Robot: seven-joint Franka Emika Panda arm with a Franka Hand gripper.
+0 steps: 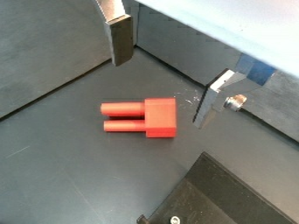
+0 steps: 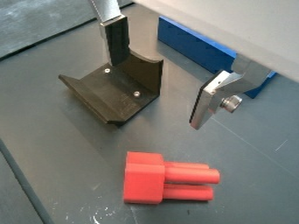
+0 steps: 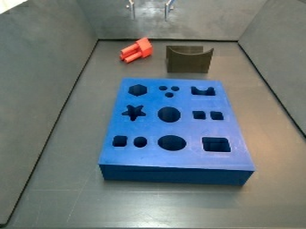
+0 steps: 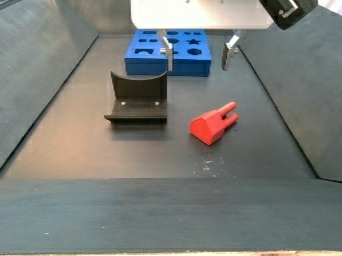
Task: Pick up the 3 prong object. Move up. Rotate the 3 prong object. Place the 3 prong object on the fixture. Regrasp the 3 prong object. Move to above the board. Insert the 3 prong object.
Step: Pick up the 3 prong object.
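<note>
The 3 prong object (image 1: 140, 118) is a small red-orange block lying flat on the dark floor, its prongs pointing sideways. It also shows in the other views (image 2: 163, 179) (image 3: 136, 51) (image 4: 214, 122). My gripper (image 1: 163, 92) hangs open above the floor with nothing between its fingers, and the 3 prong object lies below and just off the gap. The dark fixture (image 2: 117, 87) (image 4: 138, 98) (image 3: 189, 59) stands beside the red piece. In a wrist view one finger (image 2: 114, 44) is in front of the fixture. The blue board (image 3: 174, 173) (image 4: 144, 48) (image 2: 211, 52) lies flat with its cut-outs facing up.
Grey walls enclose the floor on all sides (image 3: 72, 89) (image 4: 287, 110). The gripper (image 4: 199, 55) hangs between the board and the red piece in a side view. Its fingers (image 3: 131, 7) only just show at the picture's edge in a side view.
</note>
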